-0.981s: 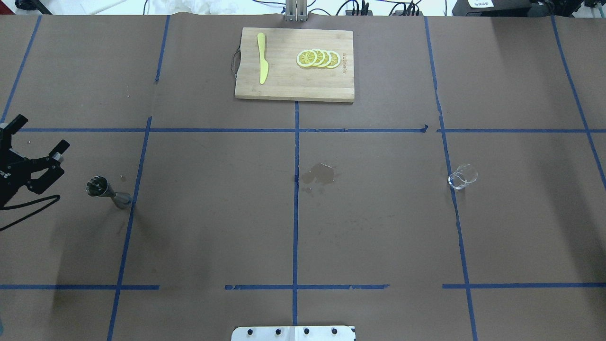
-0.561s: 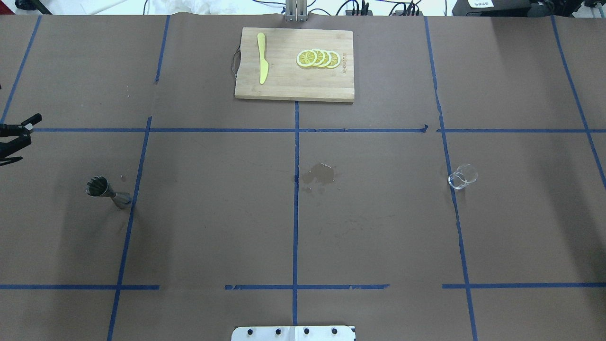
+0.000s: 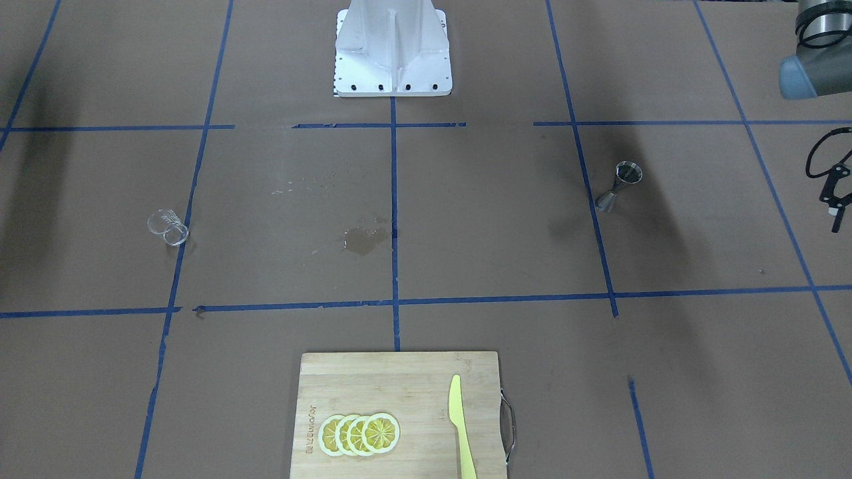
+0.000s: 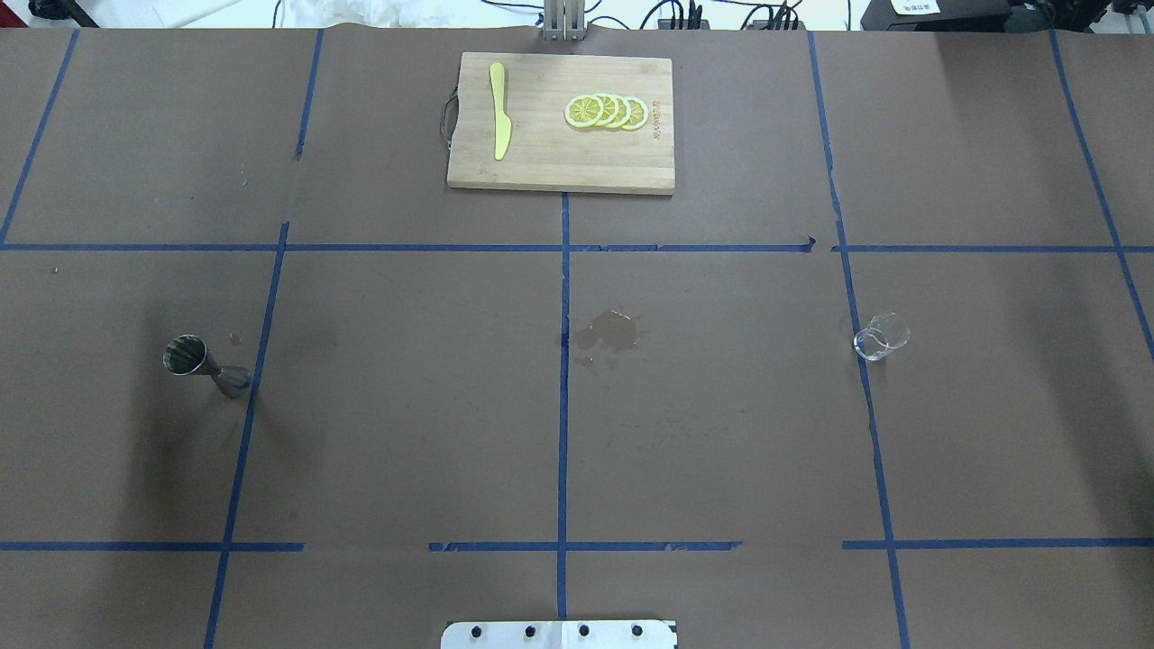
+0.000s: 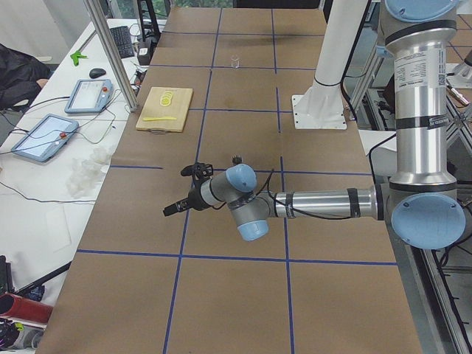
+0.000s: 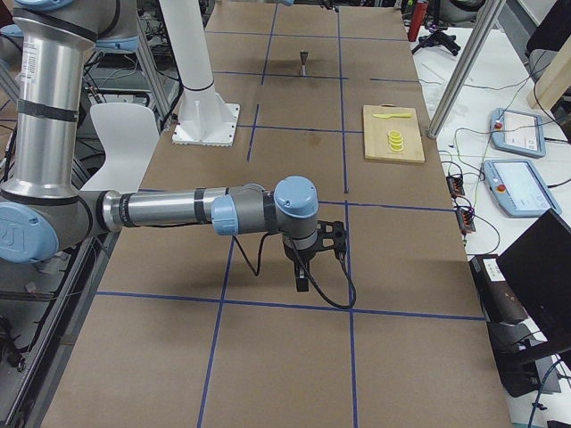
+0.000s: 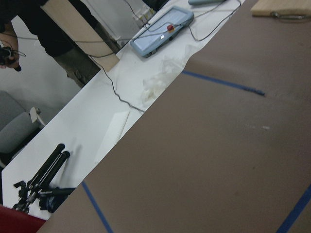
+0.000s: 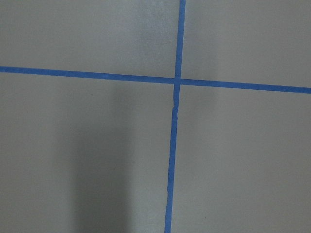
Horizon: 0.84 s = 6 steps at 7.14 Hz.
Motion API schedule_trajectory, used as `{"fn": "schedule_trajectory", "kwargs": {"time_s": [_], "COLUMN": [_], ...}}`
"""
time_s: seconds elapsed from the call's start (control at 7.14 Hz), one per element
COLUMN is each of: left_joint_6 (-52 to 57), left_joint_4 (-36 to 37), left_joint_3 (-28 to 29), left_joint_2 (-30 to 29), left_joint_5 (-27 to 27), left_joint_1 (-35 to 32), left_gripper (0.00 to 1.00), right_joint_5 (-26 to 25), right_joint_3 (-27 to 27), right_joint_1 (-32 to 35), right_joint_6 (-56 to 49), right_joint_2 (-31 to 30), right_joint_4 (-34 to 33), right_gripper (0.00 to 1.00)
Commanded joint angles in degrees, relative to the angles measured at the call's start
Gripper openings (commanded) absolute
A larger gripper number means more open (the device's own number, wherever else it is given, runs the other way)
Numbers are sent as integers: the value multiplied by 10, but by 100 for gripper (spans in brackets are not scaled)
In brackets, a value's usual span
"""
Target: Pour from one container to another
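Observation:
The clear glass cup (image 4: 881, 337) stands alone on the table's right side, and shows also in the front view (image 3: 167, 227). Far across on the left, the silver hourglass jigger (image 4: 206, 361) stands upright (image 3: 619, 186), with nothing holding it. My left gripper (image 5: 181, 190) hovers beyond the jigger towards the table's left end, its fingers spread open and empty. Only one of its fingers (image 3: 835, 199) shows at the front view's edge. My right gripper (image 6: 303, 281) hangs over the table's right end, far from the cup. It is open.
A wooden cutting board (image 4: 559, 162) at the far middle holds a yellow knife (image 4: 499, 108) and lemon slices (image 4: 606, 112). A wet stain (image 4: 611, 331) marks the paper at the centre. The robot's base plate (image 4: 559, 634) sits at the near edge.
My left gripper has drawn back to the left, away from the jigger, and left the overhead view. Cup and jigger have not moved.

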Motion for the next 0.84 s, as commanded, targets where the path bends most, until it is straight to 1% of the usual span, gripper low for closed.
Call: {"fn": "schedule_trajectory", "kwargs": {"time_s": [0.0,0.14,0.28,0.42,0.56,0.7], "left_joint_6": [91,94,93,93,79,72], "left_joint_4": [245,301,329,387,425,455], "left_joint_3": [-18,-33,-25,-11,-9,12], "left_joint_2": [-63,-56,-39,-36,-29,-24], "left_joint_5": [-91,-106,-111,-121,-201,-217], "left_joint_1": [-114,-146,-158,-186,-189,-188], "left_gripper": [100,100,100,100,100,100], "right_joint_5": [-1,-11,-13,-15,-18,-32], "right_joint_3": [-3,-9,-9,-9,-9,-9], "right_joint_1": [0,0,0,0,0,0], "right_joint_6": [-1,-1,-2,-3,-2,-2], "right_joint_2": [0,1,1,0,1,1], "right_joint_4": [-1,0,-1,-1,-1,-1], "right_gripper": [100,100,100,100,100,100]}}
